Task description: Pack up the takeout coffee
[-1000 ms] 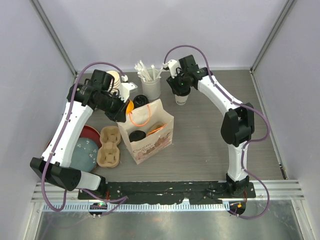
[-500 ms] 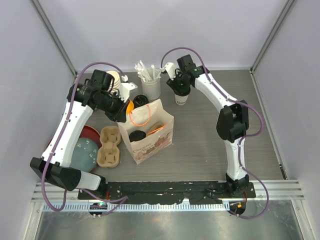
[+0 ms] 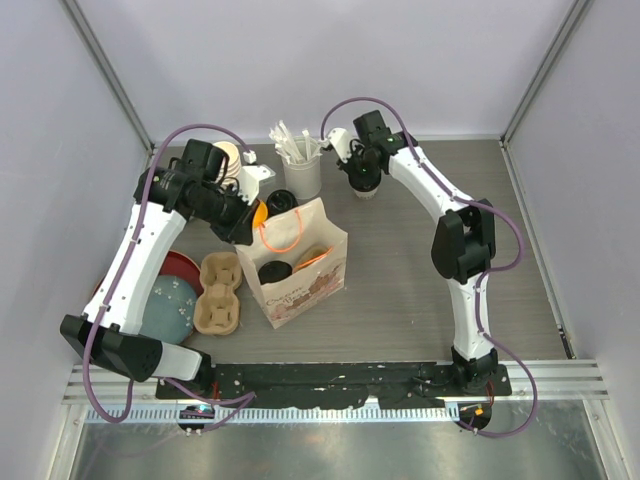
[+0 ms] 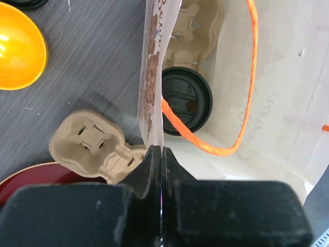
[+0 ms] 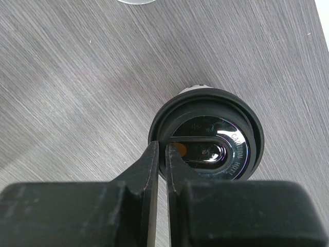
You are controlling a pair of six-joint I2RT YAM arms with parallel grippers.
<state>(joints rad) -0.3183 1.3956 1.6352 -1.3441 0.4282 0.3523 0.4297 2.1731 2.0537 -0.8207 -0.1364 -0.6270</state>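
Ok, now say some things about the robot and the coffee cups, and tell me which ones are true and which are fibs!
1. The left gripper is pinching the edge of the paper bag. True.
2. The bag has nothing in it. False: a black-lidded cup already sits inside, in a cardboard carrier.
3. The right gripper is closed on the lid rim of the other lidded cup, which stands on the table. True.
4. The empty carrier lies on the right of the bag. False: it lies on the left of the bag.
5. The tub of white sticks stands upright behind the bag. True.
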